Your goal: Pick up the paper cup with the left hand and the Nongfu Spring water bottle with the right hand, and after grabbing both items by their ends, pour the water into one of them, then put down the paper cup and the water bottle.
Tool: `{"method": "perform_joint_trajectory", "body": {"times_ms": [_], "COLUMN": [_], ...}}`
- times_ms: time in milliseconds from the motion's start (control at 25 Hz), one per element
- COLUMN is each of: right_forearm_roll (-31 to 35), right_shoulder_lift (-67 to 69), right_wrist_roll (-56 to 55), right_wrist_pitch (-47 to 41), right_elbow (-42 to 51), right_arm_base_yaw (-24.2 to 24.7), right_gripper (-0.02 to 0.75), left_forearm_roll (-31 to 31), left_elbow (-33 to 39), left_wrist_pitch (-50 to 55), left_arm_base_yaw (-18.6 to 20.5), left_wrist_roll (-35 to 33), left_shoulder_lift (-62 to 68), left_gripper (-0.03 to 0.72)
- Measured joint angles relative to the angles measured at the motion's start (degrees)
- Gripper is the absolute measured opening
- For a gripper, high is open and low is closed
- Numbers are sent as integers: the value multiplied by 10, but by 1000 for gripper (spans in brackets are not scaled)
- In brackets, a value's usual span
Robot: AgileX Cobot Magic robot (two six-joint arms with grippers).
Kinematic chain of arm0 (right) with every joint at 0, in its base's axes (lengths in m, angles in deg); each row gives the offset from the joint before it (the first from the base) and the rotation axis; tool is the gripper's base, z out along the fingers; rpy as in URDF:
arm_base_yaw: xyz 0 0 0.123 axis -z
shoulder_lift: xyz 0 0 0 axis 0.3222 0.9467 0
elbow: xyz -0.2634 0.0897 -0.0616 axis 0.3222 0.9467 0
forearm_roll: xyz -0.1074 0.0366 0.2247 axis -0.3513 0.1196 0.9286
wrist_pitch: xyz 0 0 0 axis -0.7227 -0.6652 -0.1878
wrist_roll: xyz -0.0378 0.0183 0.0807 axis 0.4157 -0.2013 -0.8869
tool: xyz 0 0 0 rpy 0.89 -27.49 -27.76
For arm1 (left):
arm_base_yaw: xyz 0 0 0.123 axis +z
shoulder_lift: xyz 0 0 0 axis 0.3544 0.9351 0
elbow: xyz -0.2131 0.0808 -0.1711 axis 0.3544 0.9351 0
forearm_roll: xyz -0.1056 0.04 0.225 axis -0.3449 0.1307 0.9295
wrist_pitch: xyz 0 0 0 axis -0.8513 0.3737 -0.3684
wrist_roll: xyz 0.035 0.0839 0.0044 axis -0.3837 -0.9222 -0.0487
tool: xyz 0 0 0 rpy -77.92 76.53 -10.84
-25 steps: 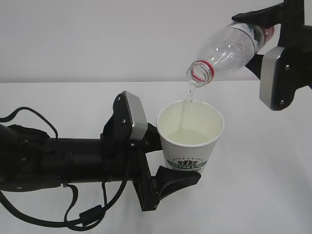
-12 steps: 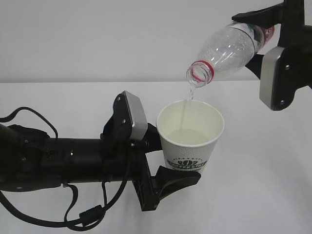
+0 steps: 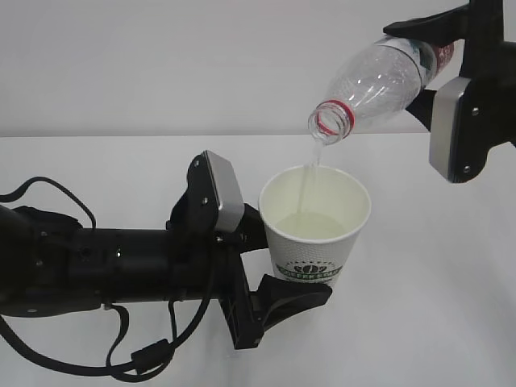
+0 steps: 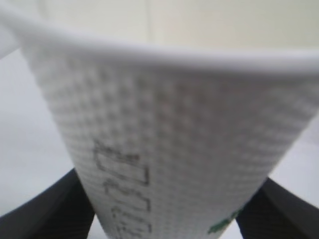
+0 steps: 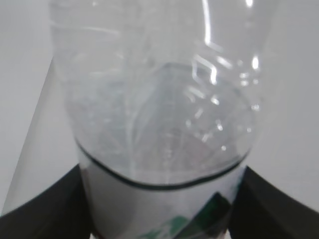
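Note:
The white paper cup [image 3: 314, 234] with its green logo is held upright above the table, my left gripper [image 3: 302, 268] shut on its lower part. One black finger [image 3: 294, 296] shows in front of the base; the other is behind the cup. The clear Nongfu Spring water bottle [image 3: 379, 81] is tilted mouth-down to the left, above the cup, with my right gripper [image 3: 427, 68] shut on its labelled end. A thin stream of water [image 3: 308, 179] falls from the red-ringed mouth into the cup, which holds some water [image 3: 310, 226]. Close up, the cup [image 4: 169, 129] sits between dark fingers [image 4: 45, 219]. The bottle [image 5: 159, 124] likewise fills the right wrist view.
A white table [image 3: 427, 322] lies under both arms, with a plain pale wall behind it. The left arm's black cable [image 3: 145, 355] loops down near the front edge. Nothing else stands on the table in view.
Neither arm has moved. The thin stream still runs from the bottle into the cup.

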Motion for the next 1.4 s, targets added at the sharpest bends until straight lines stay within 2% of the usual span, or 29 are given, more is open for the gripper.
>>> {"method": "perform_joint_trajectory", "body": {"times_ms": [1400], "right_forearm_roll": [0], "right_shoulder_lift": [0], "right_wrist_roll": [8], "right_wrist_pitch": [0], "right_elbow": [0], "right_arm_base_yaw": [0], "right_gripper": [528], "left_forearm_roll": [0], "left_elbow": [0], "left_wrist_pitch": [0], "left_arm_base_yaw": [0], "left_wrist_roll": [0], "left_shoulder_lift": [0], "left_gripper": [589]}}
